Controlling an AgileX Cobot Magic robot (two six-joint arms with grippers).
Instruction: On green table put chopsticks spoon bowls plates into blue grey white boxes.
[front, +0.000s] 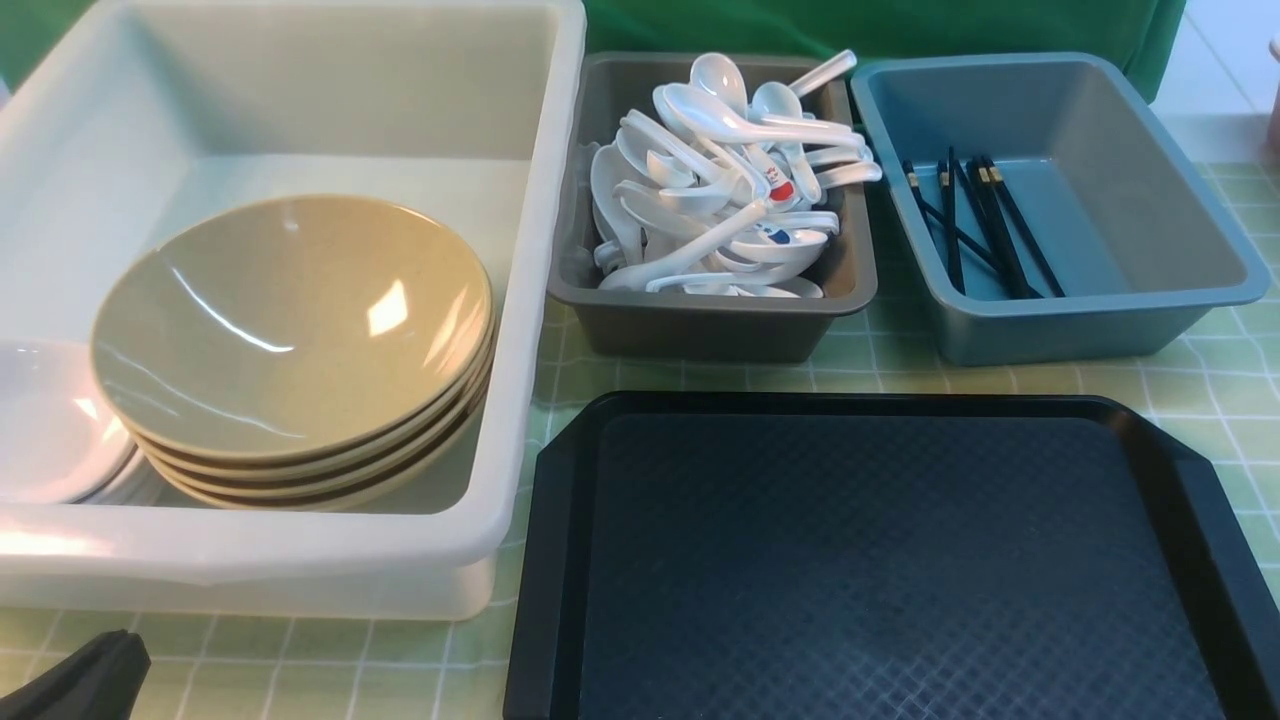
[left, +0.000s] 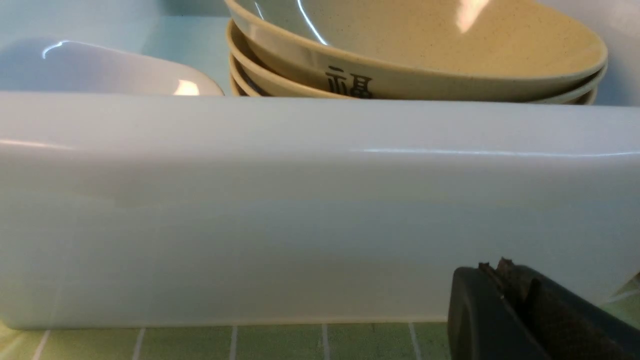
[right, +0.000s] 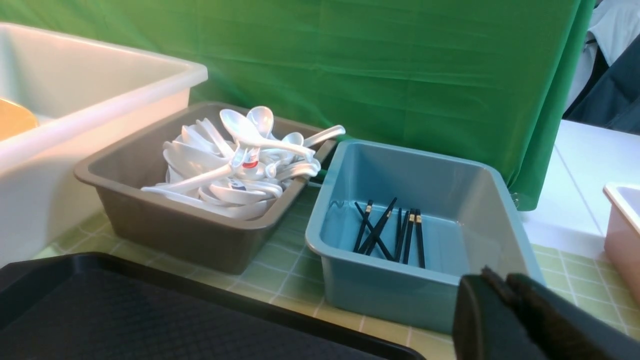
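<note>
On the green table (front: 900, 372) the big white box (front: 535, 300) holds a stack of tan bowls (front: 290, 320) and white plates (front: 50, 420) beside them. Behind the tray, the grey box (front: 700, 328) is heaped with white spoons (front: 720, 200). To its right, the blue box (front: 1060, 325) has black chopsticks (front: 980, 225) on its floor. My left gripper (front: 118, 640) is shut and empty, low in front of the white box's near wall (left: 300, 200). My right gripper (right: 500, 276) is shut and empty, held high, well short of the blue box; the front view does not show it.
A black textured tray (front: 880, 560) lies in the front middle with nothing on it. A green curtain (right: 380, 65) hangs behind the boxes. A pink tub (right: 622, 235) stands at the far right, on the green cloth next to a white surface.
</note>
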